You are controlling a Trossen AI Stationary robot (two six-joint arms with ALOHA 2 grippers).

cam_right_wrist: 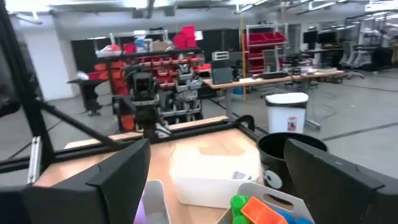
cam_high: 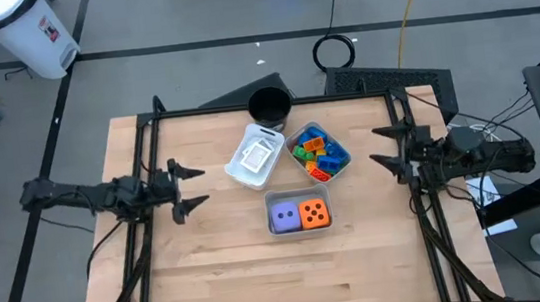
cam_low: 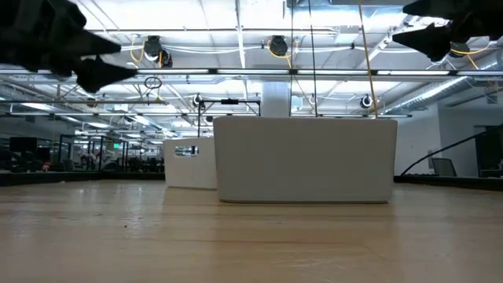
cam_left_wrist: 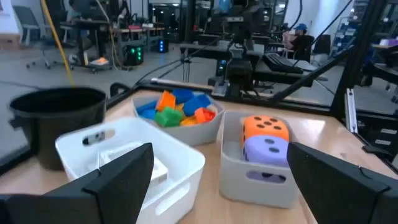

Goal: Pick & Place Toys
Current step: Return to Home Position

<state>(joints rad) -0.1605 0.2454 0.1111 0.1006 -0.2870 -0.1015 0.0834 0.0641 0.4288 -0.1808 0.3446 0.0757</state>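
Several small coloured blocks [cam_high: 319, 154] lie heaped in a translucent tray [cam_high: 340, 165] at the table's middle. An orange die [cam_high: 315, 214] and a purple die [cam_high: 284, 215] sit side by side in a grey tray [cam_high: 300, 230] nearer the front. Flat white tiles [cam_high: 255, 155] lie in a white tray [cam_high: 240, 175]. My left gripper [cam_high: 192, 188] stands open at the table's left, fingers level and aimed at the trays. My right gripper [cam_high: 381, 148] stands open at the right edge, also level, with nothing between its fingers.
A black round cup [cam_high: 268, 105] stands at the far edge behind the white tray. Black frame rails [cam_high: 149, 149] run along the table's left, right and far sides. Bare wood [cam_high: 264, 282] stretches across the near half. A white bin [cam_high: 21, 31] stands on the floor.
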